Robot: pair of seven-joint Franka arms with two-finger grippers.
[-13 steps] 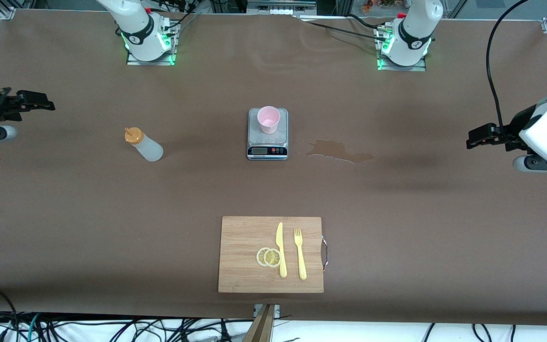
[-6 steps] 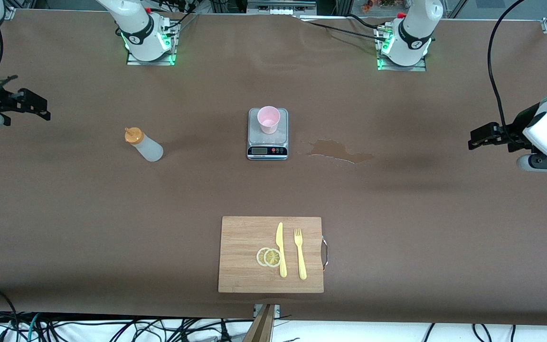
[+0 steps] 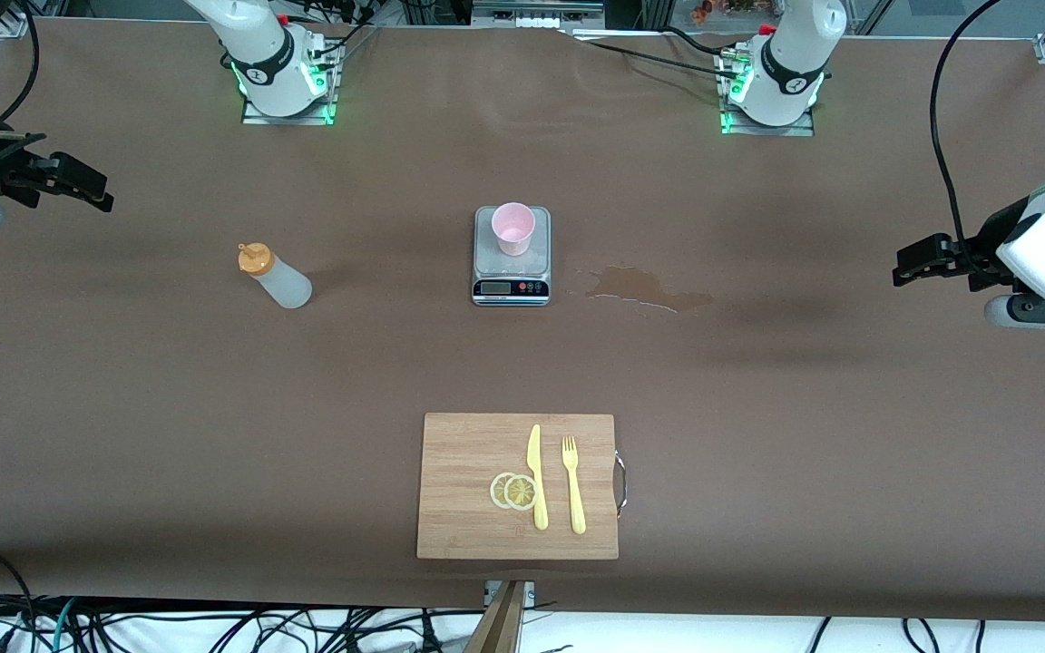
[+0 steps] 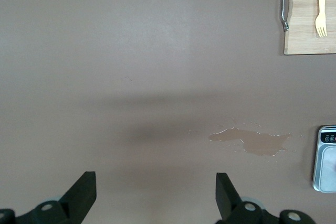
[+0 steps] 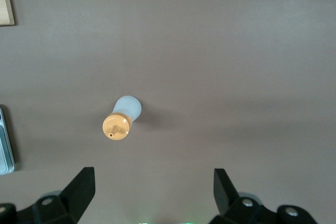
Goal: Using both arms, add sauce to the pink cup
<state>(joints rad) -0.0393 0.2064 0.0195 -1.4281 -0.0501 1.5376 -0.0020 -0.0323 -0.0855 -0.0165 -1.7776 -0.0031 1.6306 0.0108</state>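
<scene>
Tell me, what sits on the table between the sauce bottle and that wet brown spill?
In the front view, a kitchen scale with the pink cup standing on it lies between the sauce bottle and the spill.

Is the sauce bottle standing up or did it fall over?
Standing up. The sauce bottle stands on its base on the table, orange cap on top, nozzle pointing up.

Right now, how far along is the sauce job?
The pink cup stands on the scale; the sauce bottle stands upright, capped, toward the right arm's end. Both the left gripper and right gripper hang open, holding nothing. This fits bottle set back or not lifted.
</scene>
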